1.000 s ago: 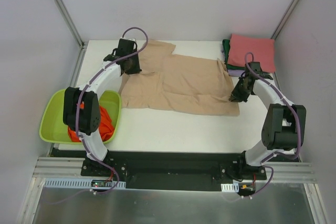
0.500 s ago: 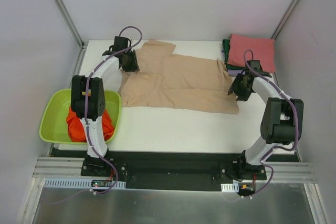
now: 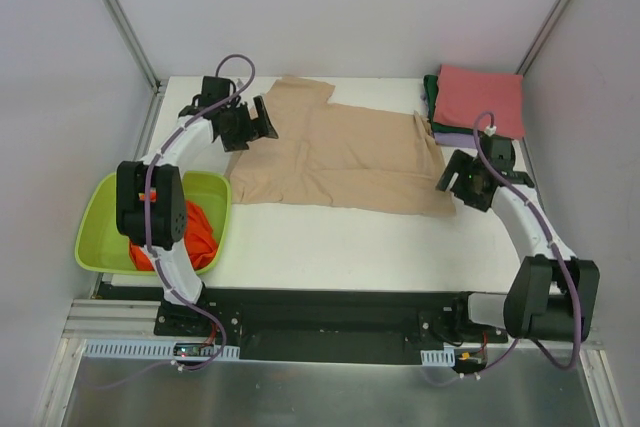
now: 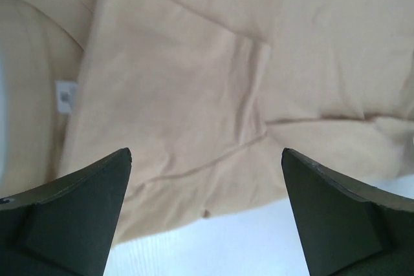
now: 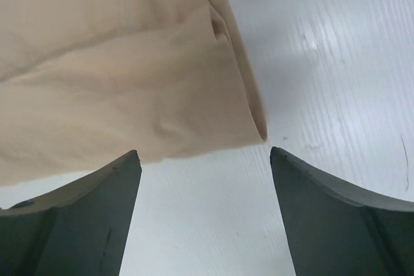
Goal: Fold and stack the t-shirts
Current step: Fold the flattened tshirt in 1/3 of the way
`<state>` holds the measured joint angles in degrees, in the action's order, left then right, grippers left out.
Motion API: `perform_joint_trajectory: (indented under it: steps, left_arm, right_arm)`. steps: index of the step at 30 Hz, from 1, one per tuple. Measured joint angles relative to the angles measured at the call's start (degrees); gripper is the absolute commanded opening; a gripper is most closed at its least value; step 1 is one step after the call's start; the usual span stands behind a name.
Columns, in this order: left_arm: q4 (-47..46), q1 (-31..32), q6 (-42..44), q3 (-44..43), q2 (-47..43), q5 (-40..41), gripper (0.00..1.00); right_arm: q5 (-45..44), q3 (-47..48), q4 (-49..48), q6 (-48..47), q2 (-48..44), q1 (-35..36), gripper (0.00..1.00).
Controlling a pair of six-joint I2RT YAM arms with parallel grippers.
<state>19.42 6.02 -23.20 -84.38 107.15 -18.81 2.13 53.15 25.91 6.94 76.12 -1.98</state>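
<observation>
A soft beige short-sleeved cloth t-shirt (image 3: 340, 157) is lying spread out, wrinkled, across the tabletop (image 3: 330, 242). A bright orange t-shirt (image 3: 205, 237) is sitting bunched in a lime-green plastic basin (image 3: 100, 207). A folded pinkish-red t-shirt (image 3: 482, 97) is topping a dark green t-shirt (image 3: 430, 97) and a lavender t-shirt (image 3: 450, 137) at the far right corner.

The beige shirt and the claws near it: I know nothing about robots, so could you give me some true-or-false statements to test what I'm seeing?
1. The beige t-shirt lies spread on the table. True.
2. The left claw is clamped on cloth. False: it is open and holds nothing.
3. An orange t-shirt sits in the lime-green basin. True.
4. The folded pile has lavender on top. False: the pinkish-red t-shirt is on top.
5. The right claw is open, by the beige t-shirt's corner. True.
</observation>
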Motion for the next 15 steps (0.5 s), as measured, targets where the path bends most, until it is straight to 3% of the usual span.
perform_joint_trajectory:
  steps: [5, 9, 15]
  left_arm:
    - [-0.7, 4.5, -0.9, 8.1, -5.7, -1.3, 0.99]
    - [-1.5, 8.7, -1.8, 13.3, -6.0, -1.2, 0.99]
    - [-1.6, 8.9, -3.1, 17.8, -6.0, 1.0, 0.99]
  right_arm:
    - [-0.4, -8.0, 0.3, 0.5, -3.8, -0.7, 0.70]
    - [0.2, -10.0, -0.3, 1.6, -1.2, -1.3, 0.66]
    - [1.7, -10.2, -4.1, 3.1, 4.9, -1.4, 0.59]
